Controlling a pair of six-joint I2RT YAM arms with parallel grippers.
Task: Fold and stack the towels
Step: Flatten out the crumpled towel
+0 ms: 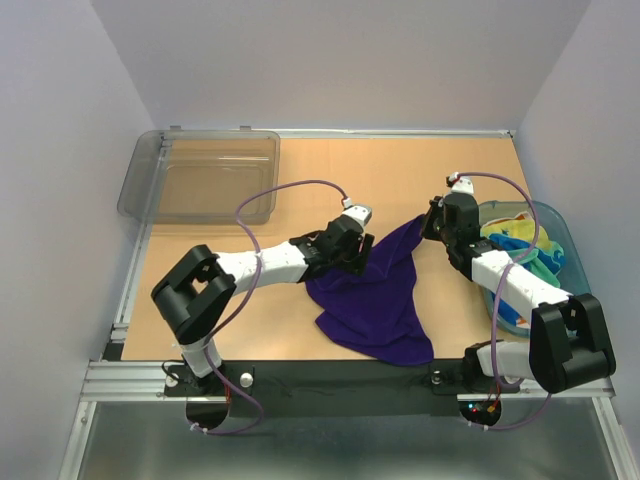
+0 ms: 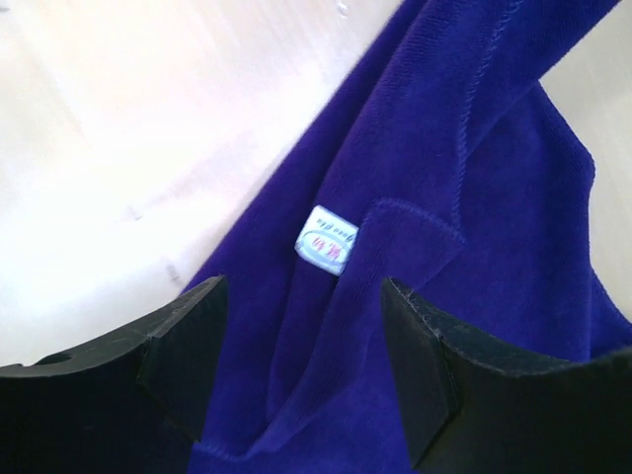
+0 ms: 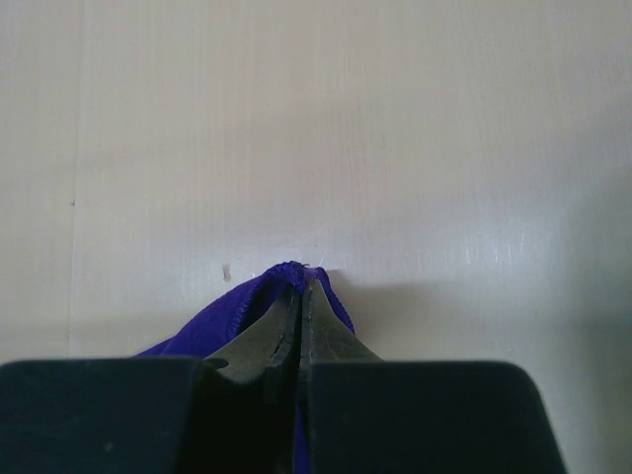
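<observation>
The purple towel (image 1: pixel 380 300) lies rumpled across the middle of the table, its near end at the table's front edge. My left gripper (image 1: pixel 358 252) is open over the towel's left side. In the left wrist view its jaws (image 2: pixel 301 291) stand wide apart over a fold of the purple towel (image 2: pixel 444 148), near a small white label (image 2: pixel 327 239). My right gripper (image 1: pixel 432 225) is shut on the towel's far right corner. The right wrist view shows that corner (image 3: pixel 232 316) pinched at the tips of the right gripper (image 3: pixel 301 286), low over the tabletop. Other towels (image 1: pixel 520 250) are bunched in the basket.
A teal oval basket (image 1: pixel 560 225) stands at the right edge, beside the right arm. A clear grey plastic bin (image 1: pixel 200 175) sits at the far left corner. Bare wooden tabletop (image 1: pixel 380 175) stretches between the bin and the grippers.
</observation>
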